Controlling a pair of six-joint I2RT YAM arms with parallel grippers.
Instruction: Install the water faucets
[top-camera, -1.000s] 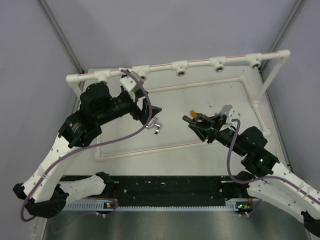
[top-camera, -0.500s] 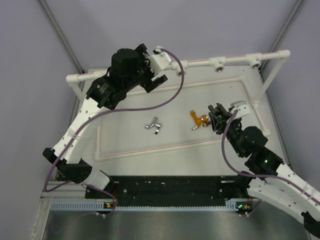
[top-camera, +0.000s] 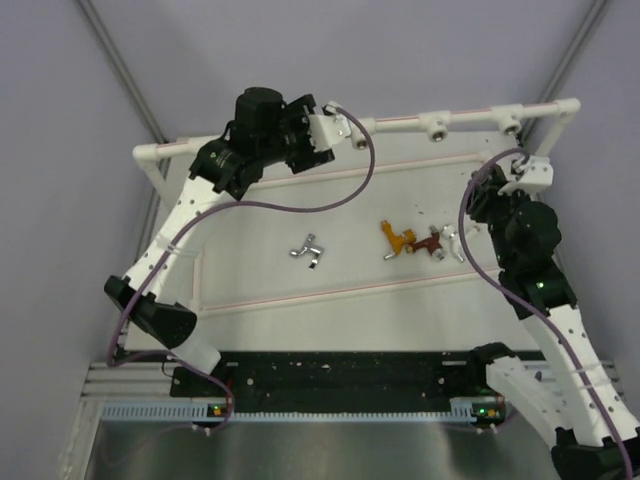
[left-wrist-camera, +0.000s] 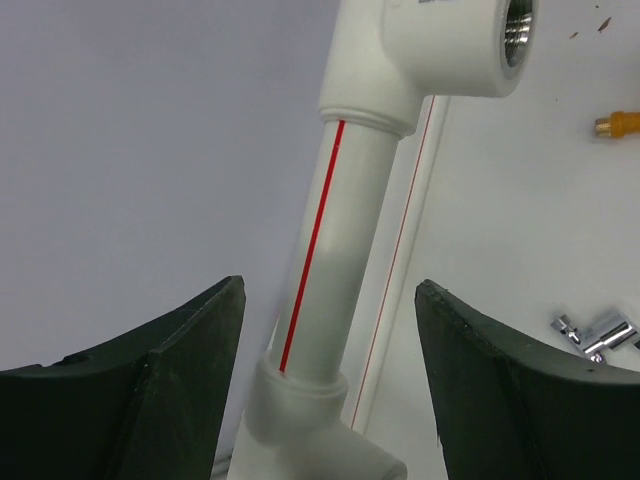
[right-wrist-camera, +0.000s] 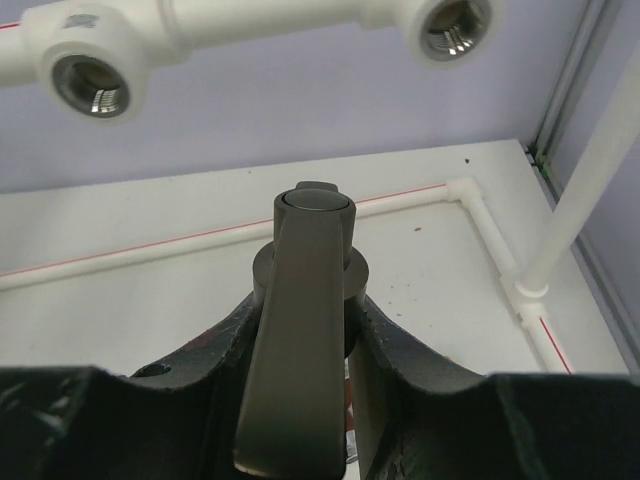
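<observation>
The right gripper (right-wrist-camera: 305, 335) pinches the dark grey faucet (right-wrist-camera: 300, 270), its lower end cut off by the frame. The left gripper (left-wrist-camera: 330, 290) has its jaws spread before the white pipe (left-wrist-camera: 350, 200).

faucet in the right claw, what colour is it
Dark grey faucet, clearest in the right wrist view.

The left arm (top-camera: 165, 245) and right arm (top-camera: 563, 335) are white-linked, black-jointed, with purple cables (top-camera: 290, 208). The left claw (left-wrist-camera: 328, 290) is matte black.

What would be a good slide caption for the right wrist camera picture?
Right gripper clamps a dark grey faucet, with two empty threaded sockets on the white pipe ahead.
</observation>
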